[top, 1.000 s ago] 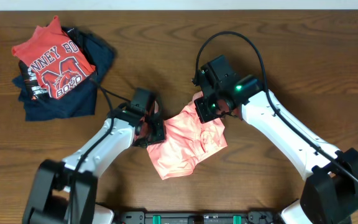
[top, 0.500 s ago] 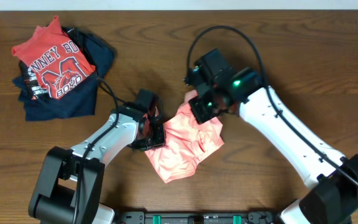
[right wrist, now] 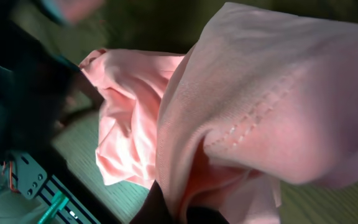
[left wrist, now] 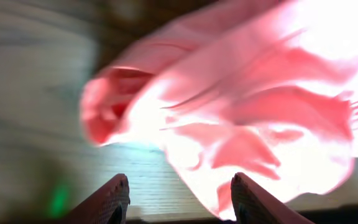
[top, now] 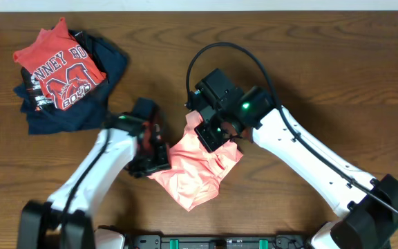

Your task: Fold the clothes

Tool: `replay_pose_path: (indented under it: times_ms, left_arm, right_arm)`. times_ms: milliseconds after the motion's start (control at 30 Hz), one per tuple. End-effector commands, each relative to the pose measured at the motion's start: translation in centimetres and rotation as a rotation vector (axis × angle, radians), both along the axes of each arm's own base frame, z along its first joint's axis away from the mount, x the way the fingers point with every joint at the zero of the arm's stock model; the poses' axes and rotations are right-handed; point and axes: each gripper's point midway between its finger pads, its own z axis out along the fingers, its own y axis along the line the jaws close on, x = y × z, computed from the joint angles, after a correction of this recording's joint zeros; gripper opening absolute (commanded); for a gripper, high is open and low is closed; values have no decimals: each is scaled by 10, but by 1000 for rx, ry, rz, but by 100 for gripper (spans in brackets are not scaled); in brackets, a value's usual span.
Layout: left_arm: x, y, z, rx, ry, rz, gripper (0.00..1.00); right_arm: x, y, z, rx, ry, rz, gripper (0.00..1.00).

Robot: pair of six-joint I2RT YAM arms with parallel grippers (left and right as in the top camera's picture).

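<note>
From above, the pink shirt [top: 197, 169] lies bunched on the table [top: 309, 62] between the left gripper [top: 156, 158] and right gripper [top: 209, 133]. The left wrist view shows jaws spread, short of the cloth, so closing may catch nothing. The right wrist view shows a pinched wad, likely to drag the fold crooked.

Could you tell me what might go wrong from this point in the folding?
1. The pink T-shirt lies bunched between the arms, not flat, so a fold made now would likely trap wrinkles.
2. The left gripper is open, with the cloth just ahead of it and not gripped. The right gripper seems shut on a raised edge. If it pulls, the whole shirt may drag across the table instead of spreading.
</note>
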Motion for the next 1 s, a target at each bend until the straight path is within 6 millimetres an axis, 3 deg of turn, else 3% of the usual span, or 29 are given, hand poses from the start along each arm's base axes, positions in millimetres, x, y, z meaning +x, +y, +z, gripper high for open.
replay_pose_path:
  times_ms: [0,133,300,333,500,567,633,700,800,867,933,967]
  left_arm:
    - [17,20,21,17,-97,110,55]
    - [24,38,36,7,-167,195,58]
    - [25,45,39,8,-176,225,60]
    - [25,45,39,7,-175,225,60]
    - [26,45,39,7,-179,225,61]
    - [26,45,39,7,-179,225,61]
    - [26,45,39,7,-179,225,61]
    - [27,43,40,-6,-184,215,61]
    - [30,28,45,-96,-202,154,61]
    - [29,21,47,-136,-199,144,62]
    - [28,18,48,-151,-195,142,65]
    - [28,18,48,-153,-193,141,73]
  right_arm:
    - [-17,15,3,11,6,55,3]
    - [-39,25,-4,-3,20,116,6]
    - [-76,38,-18,-32,60,206,11]
    - [-85,40,-21,-31,74,226,16]
    - [-119,51,-41,-25,101,327,59]
    - [-120,52,-46,-29,72,368,59]
    - [-103,43,-50,-96,-5,334,51]
    - [-73,24,-50,-200,-108,200,49]
    - [-25,-19,-34,-343,-239,-97,53]
    - [-6,-43,-22,-377,-276,-236,56]
    - [10,-63,-15,-376,-276,-321,65]
    - [15,-70,-14,-373,-262,-348,66]
